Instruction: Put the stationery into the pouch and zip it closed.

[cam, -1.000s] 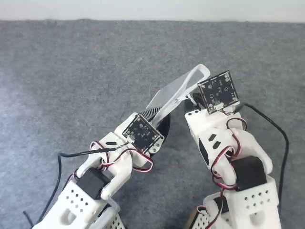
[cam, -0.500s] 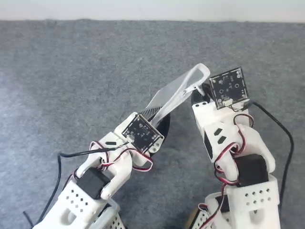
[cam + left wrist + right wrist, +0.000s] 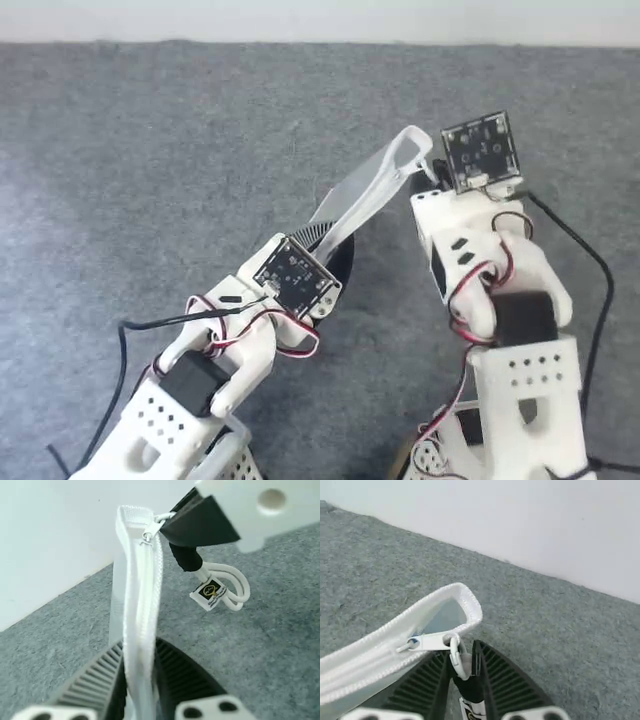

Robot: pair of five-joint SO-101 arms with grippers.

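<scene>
A clear pouch [image 3: 375, 190] with a white zipper hangs in the air between my two arms, tilted up toward the far right. My left gripper [image 3: 139, 680] is shut on the pouch's near end, its ribbed black fingers [image 3: 100, 680] pressing both sides of the zipper band [image 3: 142, 605]. My right gripper [image 3: 462, 672] is shut on the zipper pull tab [image 3: 456, 657] at the pouch's far end [image 3: 465, 605]. The slider [image 3: 427, 641] sits close to that end. In the left wrist view the right gripper's black finger [image 3: 200, 522] meets the pouch's top corner [image 3: 137, 517].
Grey carpet-like table cover [image 3: 150, 150] stretches all around, ending at a white wall [image 3: 300, 20] at the back. A black cable [image 3: 590, 270] loops beside the right arm, and another [image 3: 125, 345] trails off the left arm.
The right arm has moved toward the back right, dragging the pull tab and the pouch's far end with it. The left arm has shifted only slightly.
</scene>
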